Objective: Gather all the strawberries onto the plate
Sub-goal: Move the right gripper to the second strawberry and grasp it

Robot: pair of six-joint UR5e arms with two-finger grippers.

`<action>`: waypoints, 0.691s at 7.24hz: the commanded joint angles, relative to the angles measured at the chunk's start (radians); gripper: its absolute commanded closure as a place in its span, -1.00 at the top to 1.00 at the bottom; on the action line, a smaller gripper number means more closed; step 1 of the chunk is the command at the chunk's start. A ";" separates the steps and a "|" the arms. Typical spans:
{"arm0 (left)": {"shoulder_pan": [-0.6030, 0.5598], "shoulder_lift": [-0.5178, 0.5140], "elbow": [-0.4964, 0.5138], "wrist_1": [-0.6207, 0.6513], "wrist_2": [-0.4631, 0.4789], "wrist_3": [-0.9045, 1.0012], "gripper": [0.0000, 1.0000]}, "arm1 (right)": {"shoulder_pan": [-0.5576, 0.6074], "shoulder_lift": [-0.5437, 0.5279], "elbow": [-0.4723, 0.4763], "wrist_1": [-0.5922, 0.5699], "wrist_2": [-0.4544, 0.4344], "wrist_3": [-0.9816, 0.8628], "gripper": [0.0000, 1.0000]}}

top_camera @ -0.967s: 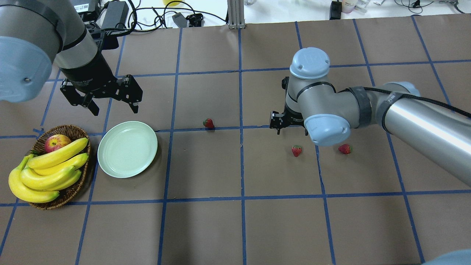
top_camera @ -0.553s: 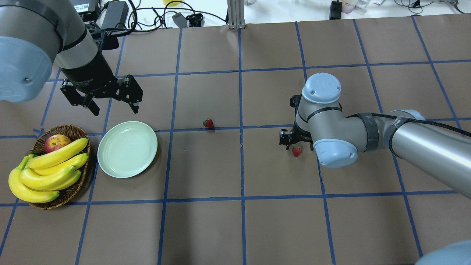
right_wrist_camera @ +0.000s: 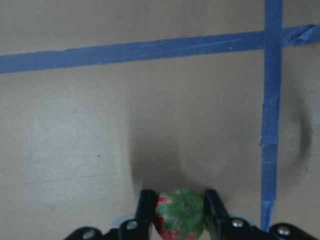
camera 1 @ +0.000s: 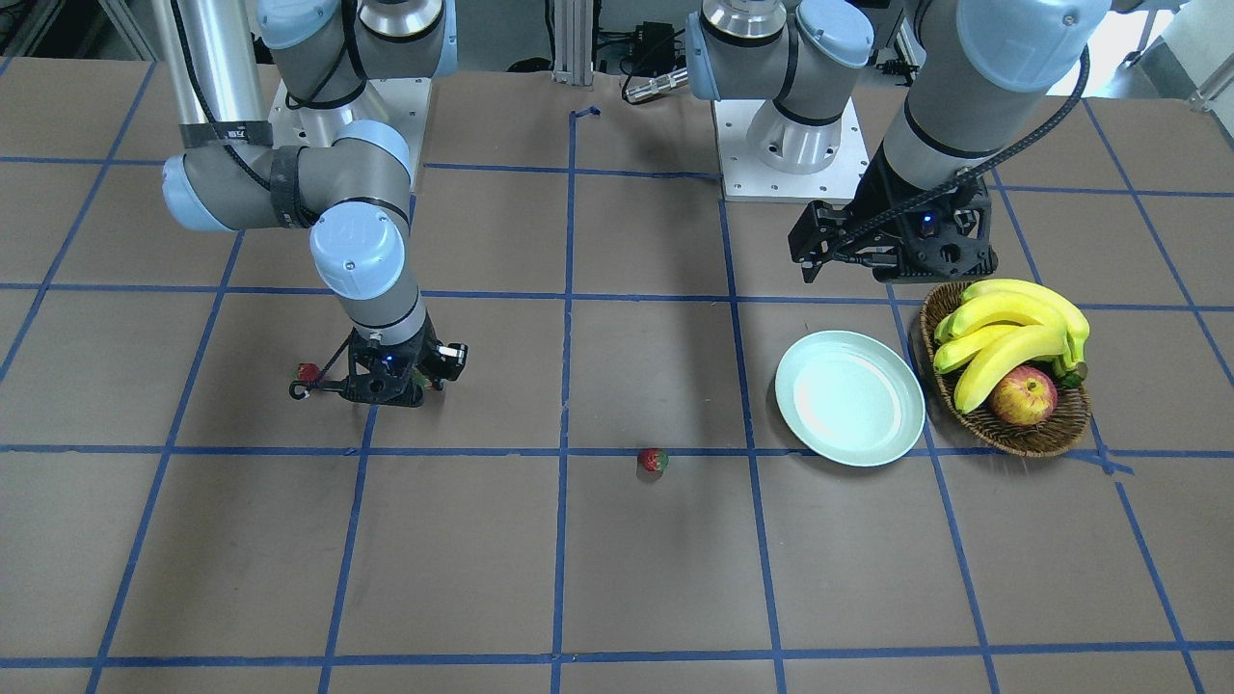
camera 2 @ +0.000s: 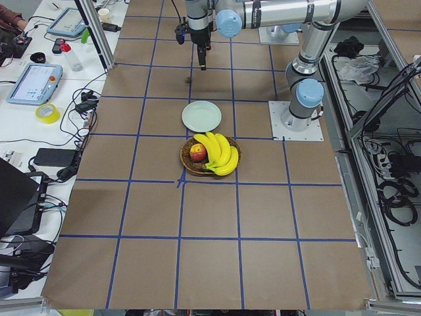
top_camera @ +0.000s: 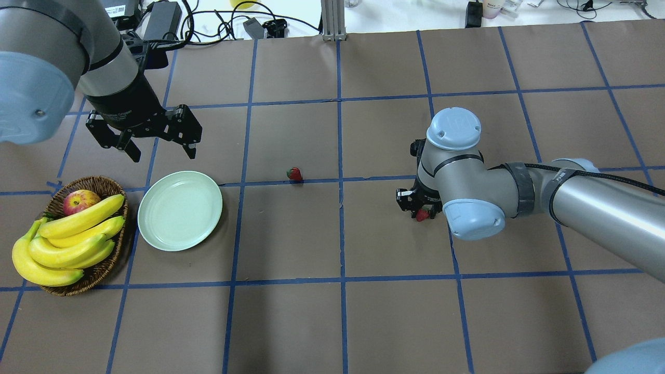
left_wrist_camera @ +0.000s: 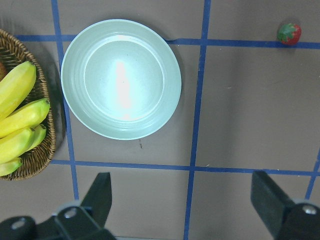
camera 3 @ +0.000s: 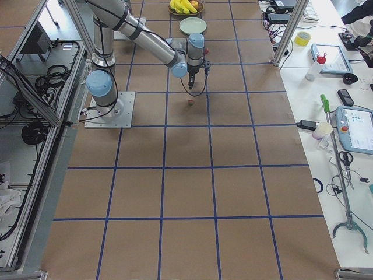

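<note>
My right gripper (top_camera: 421, 212) is low at the table, shut on a strawberry (right_wrist_camera: 181, 216) that shows red between its fingers (right_wrist_camera: 145, 212); the berry also shows in the overhead view (top_camera: 422, 214). A second strawberry (top_camera: 294, 174) lies on a blue tape line mid-table, also in the front view (camera 1: 653, 460) and the left wrist view (left_wrist_camera: 289, 33). A third strawberry (camera 1: 308, 371) lies just beyond the right gripper; my arm hides it overhead. The mint-green plate (top_camera: 180, 210) is empty. My left gripper (top_camera: 163, 154) hovers open behind the plate.
A wicker basket (top_camera: 98, 183) with bananas (top_camera: 72, 234) and an apple (top_camera: 80, 201) stands left of the plate, nearly touching it. Cables and power bricks lie past the table's far edge. Blue tape lines grid the brown table.
My right arm moved toward the near edge and came down over the strawberry, which now sits between its fingers. The arm now covers the third strawberry overhead. The left arm has not moved.
</note>
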 commanded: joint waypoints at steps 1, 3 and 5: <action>0.000 0.000 -0.001 0.001 0.002 0.000 1.00 | 0.005 -0.003 -0.013 0.000 0.003 0.002 -0.85; 0.000 0.000 -0.001 0.001 0.001 0.000 1.00 | 0.038 -0.003 -0.065 0.048 0.043 0.055 -0.86; 0.000 0.000 -0.001 0.001 0.001 0.000 1.00 | 0.154 0.039 -0.194 0.136 0.079 0.242 -0.82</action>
